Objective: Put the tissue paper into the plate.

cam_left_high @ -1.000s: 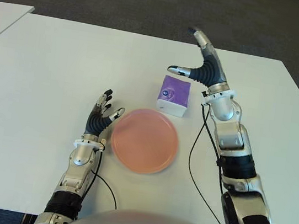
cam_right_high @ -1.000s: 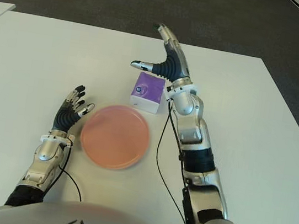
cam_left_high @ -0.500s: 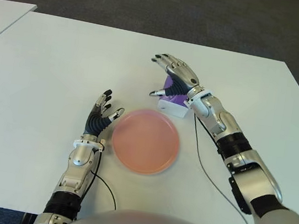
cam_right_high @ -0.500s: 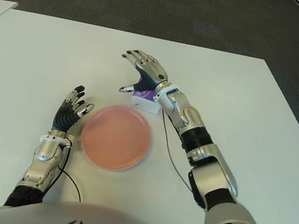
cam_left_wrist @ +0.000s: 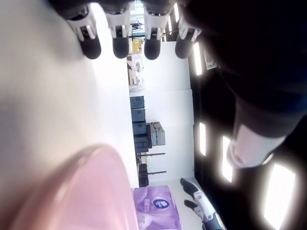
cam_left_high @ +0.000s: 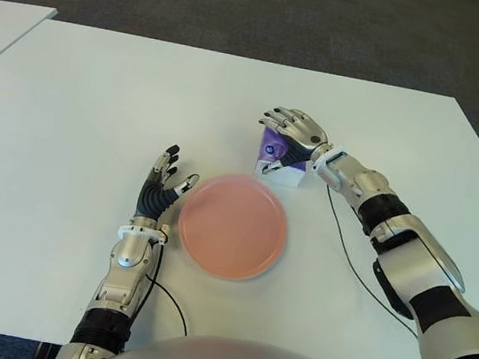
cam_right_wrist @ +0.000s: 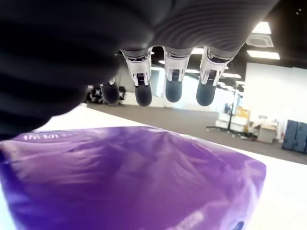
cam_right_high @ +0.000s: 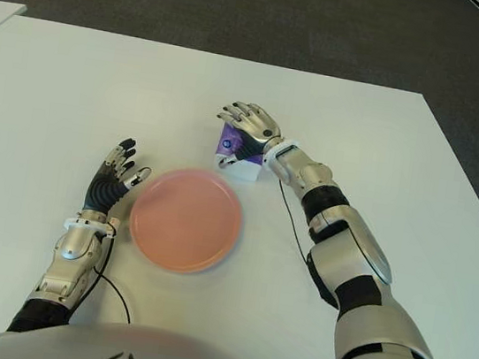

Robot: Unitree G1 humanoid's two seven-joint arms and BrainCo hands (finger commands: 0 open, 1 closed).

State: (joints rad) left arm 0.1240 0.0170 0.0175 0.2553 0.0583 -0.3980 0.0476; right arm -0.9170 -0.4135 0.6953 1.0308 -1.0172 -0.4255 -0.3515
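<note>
left hand (cam_left_high: 163, 188) open and empty beside the pink plate (cam_left_high: 233, 225) on the desk (cam_left_high: 69, 120), just past the plate the purple tissue pack (cam_left_high: 280, 160), right hand (cam_left_high: 292, 133) draped over it, fingers (cam_right_wrist: 173, 86) spread above the pack, probably not gripping yet

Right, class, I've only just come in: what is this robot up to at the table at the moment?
The robot's right hand is over the purple tissue pack, fingers spread above its top and not yet closed on it. The pack lies on the white table, just beyond the pink plate, which holds nothing. The left hand shows open beside the plate, on its left side, idle. So the tissue has not been picked up or put in the plate yet.
</note>
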